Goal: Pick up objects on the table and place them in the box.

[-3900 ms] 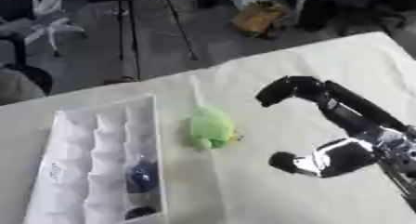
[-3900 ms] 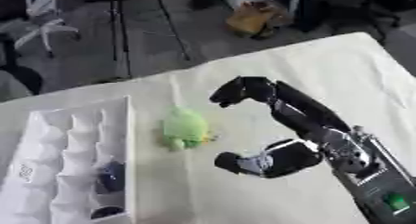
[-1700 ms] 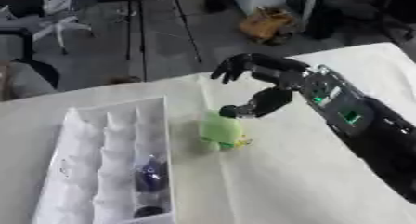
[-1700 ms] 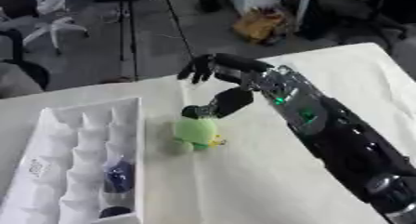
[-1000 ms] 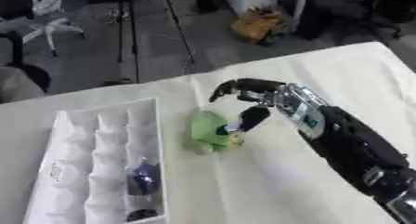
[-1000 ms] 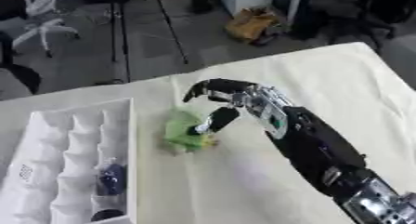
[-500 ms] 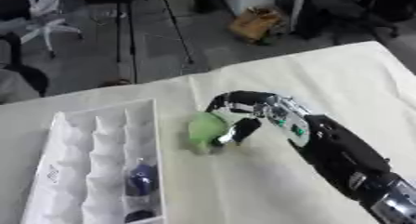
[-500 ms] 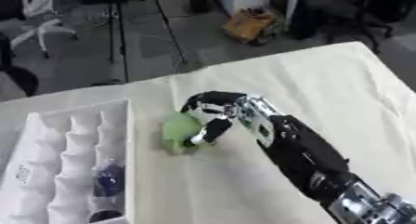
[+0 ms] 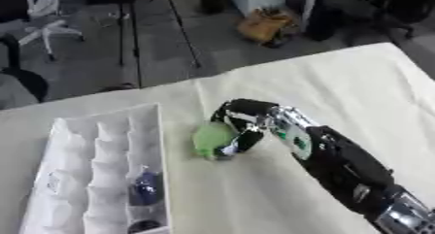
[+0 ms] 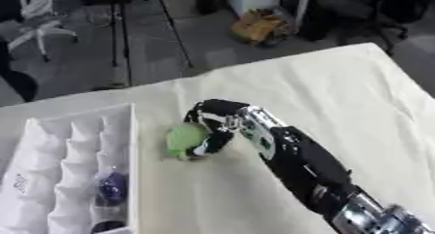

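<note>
Right hand (image 9: 242, 124) is curled around the green toy (image 9: 210, 139) on the table, just beside the white box (image 9: 157, 131), so this looks like the grab step. Next it needs lifting over the box wall into a free compartment

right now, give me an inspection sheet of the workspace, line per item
surface: table under a cream cloth, lying askew in both eye views.
job's things: green soft object on the cloth just right of the white box; the box is divided into compartments, with a dark blue item in one and a dark item in the one nearer the camera.
clutter: nothing seen on the cloth.
hands: right hand curled round the green object, fingers over its top, thumb at its near side; left hand not in view.
cables: nothing seen on the table.
surroundings: floor beyond the table with a tripod stand, an office chair and a tan bag.
</note>
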Motion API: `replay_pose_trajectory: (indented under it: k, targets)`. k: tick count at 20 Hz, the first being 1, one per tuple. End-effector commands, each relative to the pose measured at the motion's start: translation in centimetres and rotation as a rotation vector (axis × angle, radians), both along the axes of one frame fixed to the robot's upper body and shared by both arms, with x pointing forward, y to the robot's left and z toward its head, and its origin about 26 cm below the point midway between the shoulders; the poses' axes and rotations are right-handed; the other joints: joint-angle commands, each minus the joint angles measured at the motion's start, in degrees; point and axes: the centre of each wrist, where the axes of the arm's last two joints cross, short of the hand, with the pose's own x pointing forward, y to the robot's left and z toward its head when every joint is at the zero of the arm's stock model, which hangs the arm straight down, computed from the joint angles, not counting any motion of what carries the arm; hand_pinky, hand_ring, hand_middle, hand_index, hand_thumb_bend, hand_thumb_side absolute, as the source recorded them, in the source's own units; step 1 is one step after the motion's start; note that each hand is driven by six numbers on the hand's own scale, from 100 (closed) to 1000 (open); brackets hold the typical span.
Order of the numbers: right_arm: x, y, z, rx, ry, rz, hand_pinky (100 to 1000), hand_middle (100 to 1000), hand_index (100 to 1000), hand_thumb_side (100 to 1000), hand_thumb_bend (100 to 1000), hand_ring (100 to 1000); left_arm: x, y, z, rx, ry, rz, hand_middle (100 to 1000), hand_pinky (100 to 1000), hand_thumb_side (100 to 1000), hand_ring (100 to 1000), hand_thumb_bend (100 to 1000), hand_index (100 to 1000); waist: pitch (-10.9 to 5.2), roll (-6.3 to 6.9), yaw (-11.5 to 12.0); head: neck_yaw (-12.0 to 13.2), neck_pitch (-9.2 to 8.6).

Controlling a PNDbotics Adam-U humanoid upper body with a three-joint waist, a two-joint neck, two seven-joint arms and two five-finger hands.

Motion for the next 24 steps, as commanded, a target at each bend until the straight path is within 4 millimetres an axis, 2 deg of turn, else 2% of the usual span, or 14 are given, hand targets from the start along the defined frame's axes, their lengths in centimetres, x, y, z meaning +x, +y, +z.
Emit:
replay_pose_trajectory:
  k: [1, 3, 4, 5, 9, 11, 12, 13, 16, 19, 24]
  targets:
    - [0.0, -0.2, 2.0, 0.044, -0.116, -0.009, 100, 338, 401, 341, 349, 277, -0.1, 0.0, 0.7, 0.006, -0.026, -0.005, 805, 1000, 599, 906, 728, 761, -1.65, 0.46, -0.2, -0.2, -0.85]
    - [-0.2, 0.0, 3.9, 0.076, -0.196, 0.006, 100, 340, 404, 330, 353, 281, -0.1, 0.0, 0.8, 0.008, -0.028, -0.005, 805, 1000, 598, 906, 727, 761, -1.79, 0.24, -0.4, -0.1, -0.87]
    - [-0.4, 0.2, 4.8, 0.088, -0.227, 0.011, 103, 346, 405, 580, 131, 285, -0.1, 0.1, 0.8, 0.010, -0.028, -0.004, 805, 1000, 598, 906, 728, 761, -1.84, 0.16, -0.4, -0.1, -0.90]
    - [-0.7, 0.4, 6.4, 0.104, -0.275, 0.021, 107, 341, 405, 317, 360, 287, -0.1, 0.1, 0.9, 0.011, -0.029, -0.003, 805, 1000, 597, 905, 728, 761, -1.95, 0.02, -0.5, -0.1, -0.91]
    - [-2.6, 1.8, 11.3, 0.137, -0.420, 0.073, 130, 348, 409, 294, 363, 297, -0.1, 0.2, 1.0, 0.011, -0.030, 0.004, 804, 1000, 594, 904, 729, 761, -2.33, -0.30, -0.7, -0.1, -0.96]
    - [-3.6, 3.1, 12.8, 0.168, -0.461, 0.107, 143, 351, 411, 289, 359, 302, 0.0, 0.2, 1.1, 0.010, -0.035, 0.003, 803, 1000, 598, 902, 721, 761, -2.52, -0.40, -0.6, -0.1, -1.06]
    - [-4.1, 3.6, 13.3, 0.183, -0.473, 0.126, 150, 352, 414, 452, 572, 307, 0.0, 0.2, 1.1, 0.008, -0.038, 0.002, 803, 1000, 598, 902, 721, 761, -2.57, -0.44, -0.6, -0.2, -1.12]
    - [-4.5, 4.6, 13.6, 0.186, -0.472, 0.162, 154, 355, 414, 292, 362, 311, 0.1, 0.2, 1.2, 0.004, -0.044, -0.001, 802, 1000, 590, 898, 721, 761, -2.70, -0.46, -0.4, -0.3, -1.13]
    - [-5.3, 7.0, 13.5, 0.172, -0.429, 0.240, 167, 361, 422, 302, 361, 319, 0.2, 0.0, 1.3, -0.006, -0.059, -0.016, 802, 1000, 583, 897, 727, 761, -2.96, -0.35, 0.3, -0.7, -1.11]
    - [-5.0, 9.3, 11.6, 0.114, -0.328, 0.304, 198, 374, 434, 331, 347, 334, 0.3, -0.3, 1.5, -0.006, -0.071, -0.039, 801, 1000, 578, 896, 731, 763, -3.25, -0.44, 1.2, -1.3, -0.90]
    - [-3.9, 10.9, 8.0, 0.032, -0.194, 0.348, 212, 382, 444, 343, 335, 344, 0.4, -0.6, 1.7, -0.008, -0.081, -0.059, 801, 1000, 575, 895, 735, 763, -3.28, -0.64, 1.8, -1.8, -1.04]
